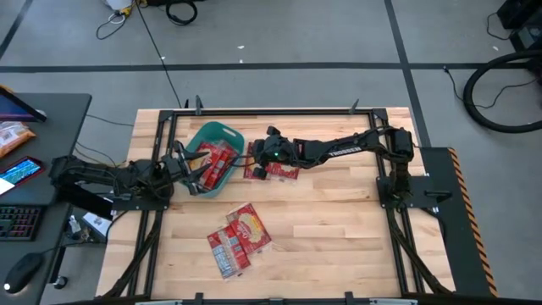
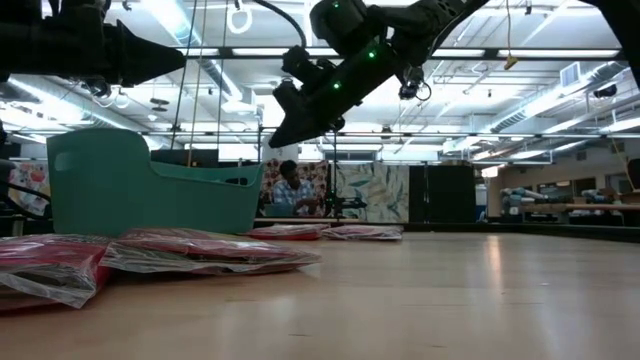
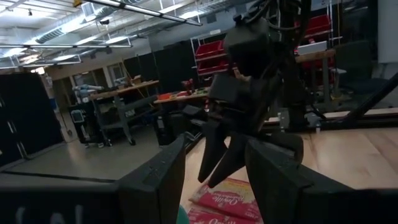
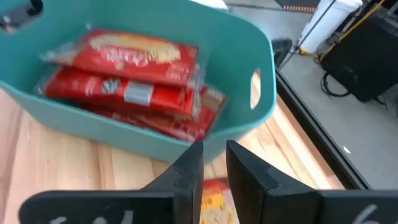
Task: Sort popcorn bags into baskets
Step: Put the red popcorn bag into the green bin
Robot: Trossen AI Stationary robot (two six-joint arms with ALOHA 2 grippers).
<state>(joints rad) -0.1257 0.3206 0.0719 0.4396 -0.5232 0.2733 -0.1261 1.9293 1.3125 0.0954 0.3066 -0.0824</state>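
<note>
The teal basket [image 1: 203, 135] [image 2: 100, 180] [image 4: 252, 127] stands left of the table's middle and holds several red popcorn bags [image 1: 218, 161] [image 4: 130, 81] lying flat. Two more bags [image 1: 284, 172] [image 2: 330, 232] [image 3: 230, 199] lie flat on the table at the basket's right. A loose pile of bags [image 1: 240, 237] [image 2: 200, 250] lies nearer the near edge. My right gripper [image 1: 252, 158] [image 2: 280, 135] [image 4: 214, 165] hangs in the air just right of the basket, fingers a narrow gap apart, holding nothing. My left gripper [image 1: 191, 174] [image 3: 214, 180] hovers open at the basket's left near corner, empty.
Both arms reach toward the basket from opposite sides, their grippers a short way apart across it. Bare wooden table [image 1: 339, 229] spreads to the right and along the near edge. A desk with a keyboard and a phone [image 1: 21, 169] stands off the table's left.
</note>
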